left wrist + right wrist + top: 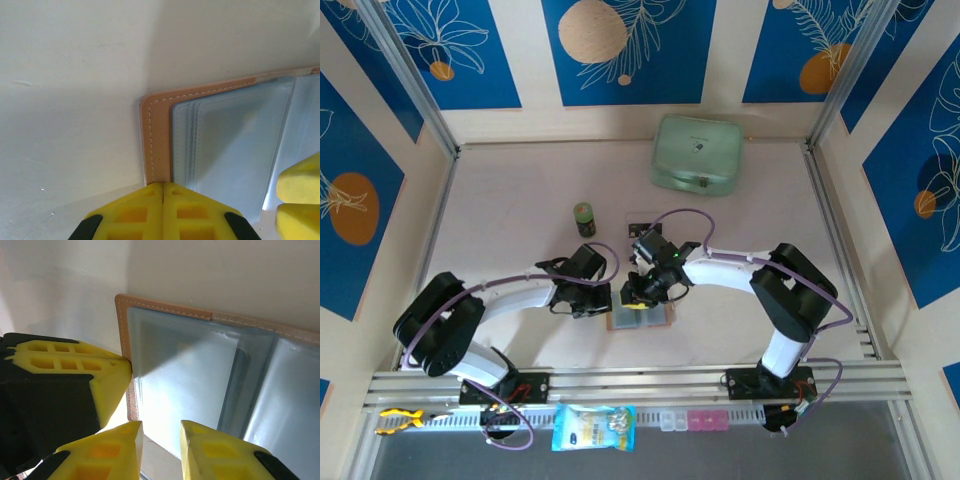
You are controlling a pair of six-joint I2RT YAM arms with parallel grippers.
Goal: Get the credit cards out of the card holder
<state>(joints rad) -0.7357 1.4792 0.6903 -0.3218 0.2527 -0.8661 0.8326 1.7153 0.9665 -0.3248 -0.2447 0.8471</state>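
Note:
The card holder (655, 317) lies open and flat on the table, with a tan stitched rim (155, 135) and pale grey-blue see-through pockets (185, 365). My left gripper (163, 184) is shut, its yellow tips pressing down on the holder's left rim (122, 320). From the other side, my right gripper (161, 432) stands open by a narrow gap over the near edge of the left pocket, nothing clamped in it. A small dark credit card (641, 227) lies on the table behind the right wrist. No card shows inside the pockets.
A mint-green case (697, 153) sits at the back of the table. A small green-lidded jar (584, 218) stands left of the dark card. On the front rail lie a blue packet (593, 427) and a clear-and-pink box (695, 420).

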